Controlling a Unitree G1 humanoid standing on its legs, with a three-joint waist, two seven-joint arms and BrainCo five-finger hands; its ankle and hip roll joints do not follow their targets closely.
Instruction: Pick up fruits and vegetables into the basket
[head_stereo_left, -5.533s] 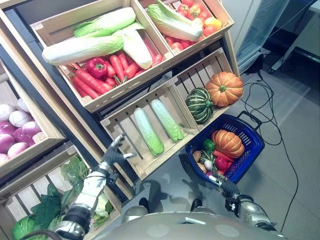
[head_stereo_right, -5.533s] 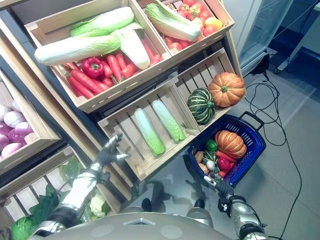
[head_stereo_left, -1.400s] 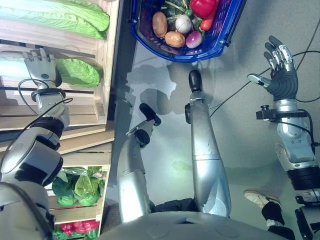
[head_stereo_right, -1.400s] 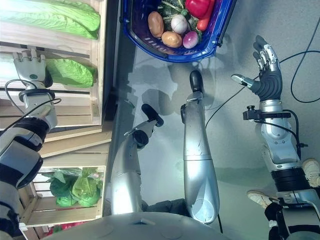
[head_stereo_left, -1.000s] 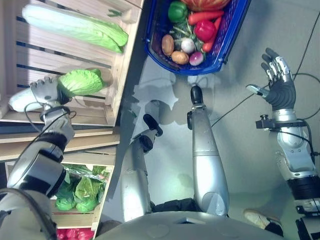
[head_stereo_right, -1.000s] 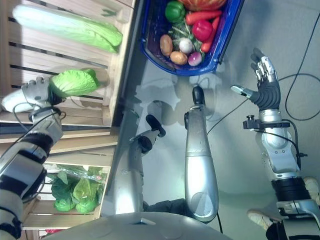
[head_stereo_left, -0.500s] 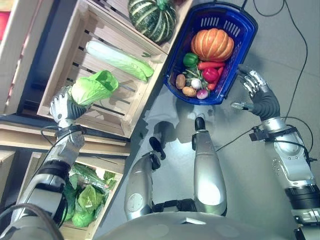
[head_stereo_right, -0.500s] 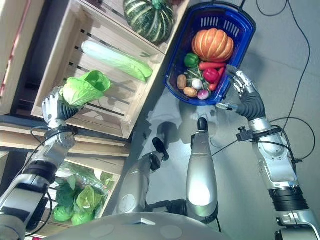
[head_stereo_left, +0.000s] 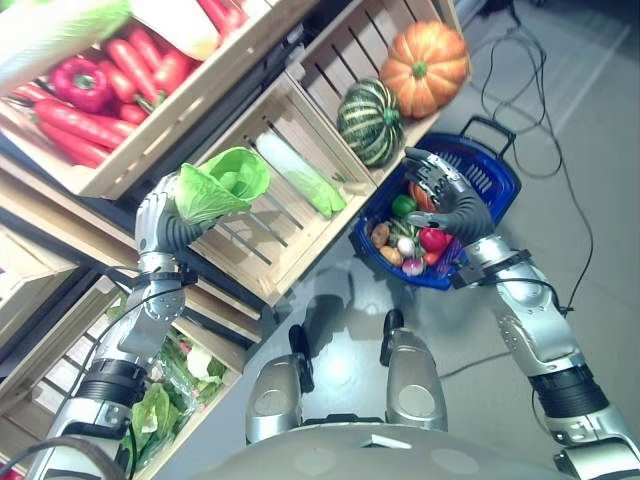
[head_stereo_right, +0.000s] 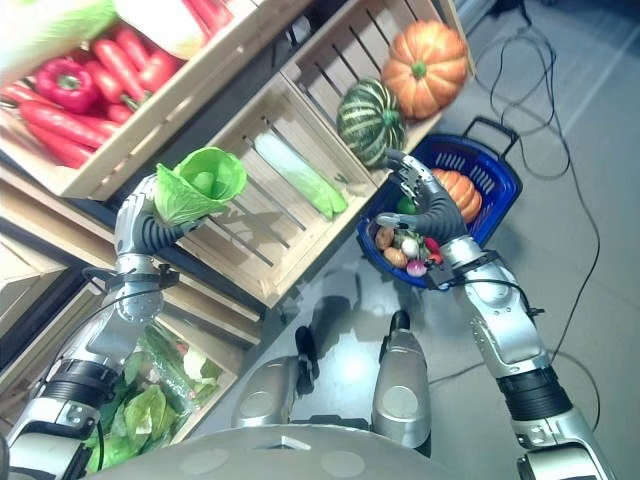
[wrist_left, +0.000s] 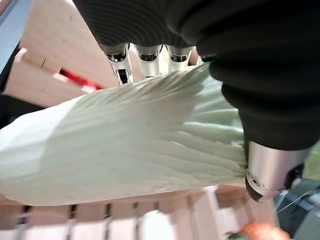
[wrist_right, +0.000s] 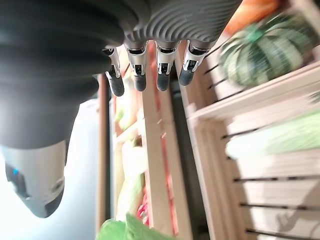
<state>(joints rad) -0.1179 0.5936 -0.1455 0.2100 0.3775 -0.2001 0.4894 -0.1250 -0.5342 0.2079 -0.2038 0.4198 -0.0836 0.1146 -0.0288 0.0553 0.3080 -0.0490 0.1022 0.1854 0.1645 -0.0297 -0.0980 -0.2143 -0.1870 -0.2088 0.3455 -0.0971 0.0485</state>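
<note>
At 9 o'clock, the left robot hand (head_stereo_left: 163, 222) is gripping a cabbage (head_stereo_left: 222, 184), its fingers curled round the pale stalk end so that the leafy green head is pointing toward 2 o'clock, lifted clear of the wooden crate (head_stereo_left: 268, 222) in front of it. A second cabbage (head_stereo_left: 298, 174) is lying in that crate, toward 12 o'clock. At 1 o'clock, a striped green squash (head_stereo_left: 371, 122) and an orange pumpkin (head_stereo_left: 424, 56) are resting in the neighbouring crate. At 3 o'clock, the right robot hand (head_stereo_left: 450, 203) is hovering empty over the blue basket (head_stereo_left: 497, 183), its fingers loosely spread; it appears placed to steady or receive. The basket, on the floor (head_stereo_left: 590, 190), is already holding mixed vegetables.
</note>
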